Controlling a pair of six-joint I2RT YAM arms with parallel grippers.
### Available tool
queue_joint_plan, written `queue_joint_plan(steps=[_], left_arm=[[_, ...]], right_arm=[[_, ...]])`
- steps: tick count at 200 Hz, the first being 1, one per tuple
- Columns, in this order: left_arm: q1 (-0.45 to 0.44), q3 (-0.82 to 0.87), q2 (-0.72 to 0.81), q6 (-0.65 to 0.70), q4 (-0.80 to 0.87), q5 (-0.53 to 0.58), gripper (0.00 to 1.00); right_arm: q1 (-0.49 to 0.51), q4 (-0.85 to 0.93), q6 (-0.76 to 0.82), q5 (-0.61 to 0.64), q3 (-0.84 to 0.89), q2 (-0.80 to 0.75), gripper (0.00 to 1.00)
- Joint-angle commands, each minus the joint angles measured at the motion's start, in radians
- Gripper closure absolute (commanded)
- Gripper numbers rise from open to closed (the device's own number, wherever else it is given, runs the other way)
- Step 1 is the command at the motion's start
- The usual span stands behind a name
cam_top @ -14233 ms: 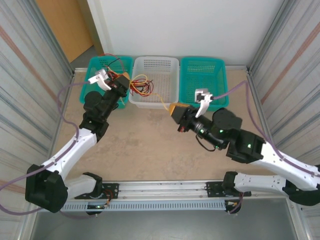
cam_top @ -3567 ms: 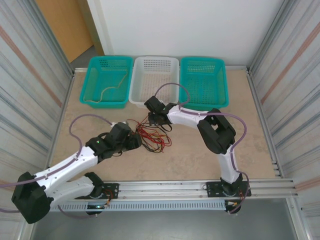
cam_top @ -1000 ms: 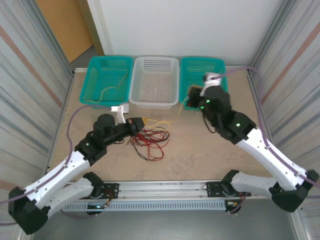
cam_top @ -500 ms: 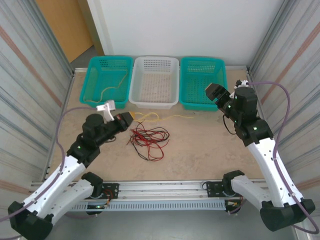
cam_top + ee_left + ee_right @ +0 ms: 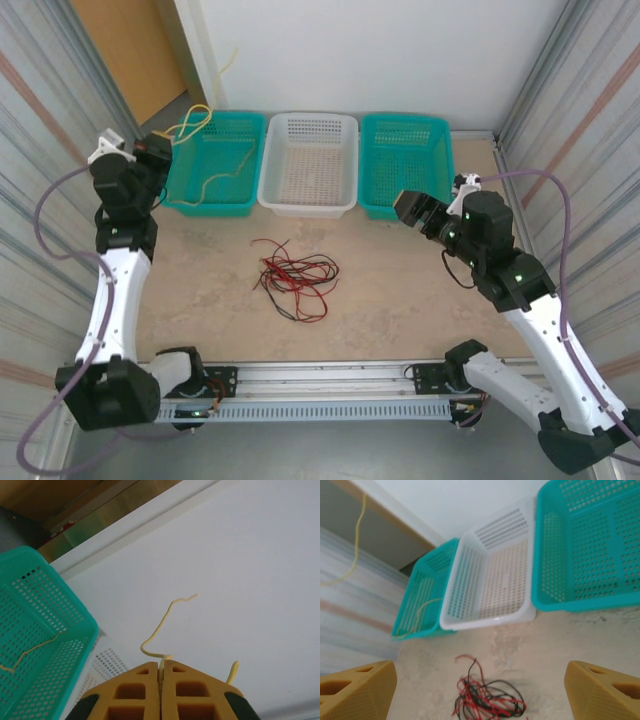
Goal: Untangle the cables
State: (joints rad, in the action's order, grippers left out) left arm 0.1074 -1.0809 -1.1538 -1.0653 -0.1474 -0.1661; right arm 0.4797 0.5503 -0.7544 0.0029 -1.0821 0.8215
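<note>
left gripper (image 5: 161,667), pinching the thin yellow wire (image 5: 159,630), has lifted it free of the red-and-black wire tangle (image 5: 297,276); right gripper (image 5: 408,207) now spread, empty

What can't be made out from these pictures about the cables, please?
- Top view: the red and black cables lie in one heap, too thin and overlapped to count strands or spot knots.
- Right wrist view: the bottom edge cuts off that heap's near part.
- Left wrist view: the yellow cable passes into the shut left gripper, which hides its lower stretch.
</note>
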Motion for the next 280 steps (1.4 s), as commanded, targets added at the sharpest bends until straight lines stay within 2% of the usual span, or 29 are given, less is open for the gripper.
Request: queue_joint_plan(steps=[1,31,63,68,78,85,100,105,110,158,179,200,233,256,280], left_arm=[[0.002,-0.037,-0.090,-0.044,-0.124,0.033,1.00],[0.002,-0.040,-0.220,-0.079,-0.178,0.049,1.00],[0.001,-0.019,-0.324,-0.100,-0.228,0.021,1.00],[0.001,-0.010,-0.336,-0.101,-0.235,0.015,0.89],[0.000,-0.001,-0.357,-0.094,-0.243,0.001,0.58],[0.000,0.002,-0.367,-0.084,-0.233,-0.004,0.41],[-0.003,0.008,-0.364,-0.052,-0.172,0.019,0.17],[-0.003,0.012,-0.359,-0.043,-0.158,0.029,0.06],[-0.003,0.017,-0.350,-0.028,-0.152,0.033,0.01],[-0.011,-0.043,-0.221,0.140,0.052,0.005,0.01],[-0.075,-0.070,-0.117,0.278,0.195,0.045,0.01],[-0.209,-0.079,-0.019,0.444,0.327,0.083,0.04],[-0.518,-0.051,0.088,0.615,0.538,0.143,0.09],[-0.745,0.010,0.136,0.646,0.642,0.238,0.10],[-0.882,0.090,0.145,0.566,0.738,0.304,0.12]], right_arm=[[0.068,0.034,0.040,0.042,0.037,-0.018,0.14],[0.150,0.041,0.043,0.103,0.068,-0.001,0.15],[0.175,0.037,0.038,0.119,0.085,0.010,0.16],[0.178,0.041,0.038,0.123,0.085,0.011,0.16],[0.181,0.049,0.041,0.130,0.083,0.013,0.16],[0.184,0.052,0.043,0.131,0.083,0.013,0.16],[0.190,0.061,0.049,0.134,0.082,0.012,0.16],[0.191,0.064,0.048,0.134,0.082,0.013,0.16],[0.192,0.068,0.050,0.135,0.082,0.012,0.16],[0.238,0.069,0.049,0.155,0.081,0.014,0.16],[0.289,0.062,0.057,0.178,0.082,0.041,0.16],[0.356,0.057,0.079,0.217,0.093,0.074,0.16],[0.402,0.048,0.069,0.267,0.138,0.112,0.11],[0.405,0.063,0.067,0.269,0.151,0.160,0.11],[0.404,0.083,0.062,0.278,0.150,0.231,0.10]])
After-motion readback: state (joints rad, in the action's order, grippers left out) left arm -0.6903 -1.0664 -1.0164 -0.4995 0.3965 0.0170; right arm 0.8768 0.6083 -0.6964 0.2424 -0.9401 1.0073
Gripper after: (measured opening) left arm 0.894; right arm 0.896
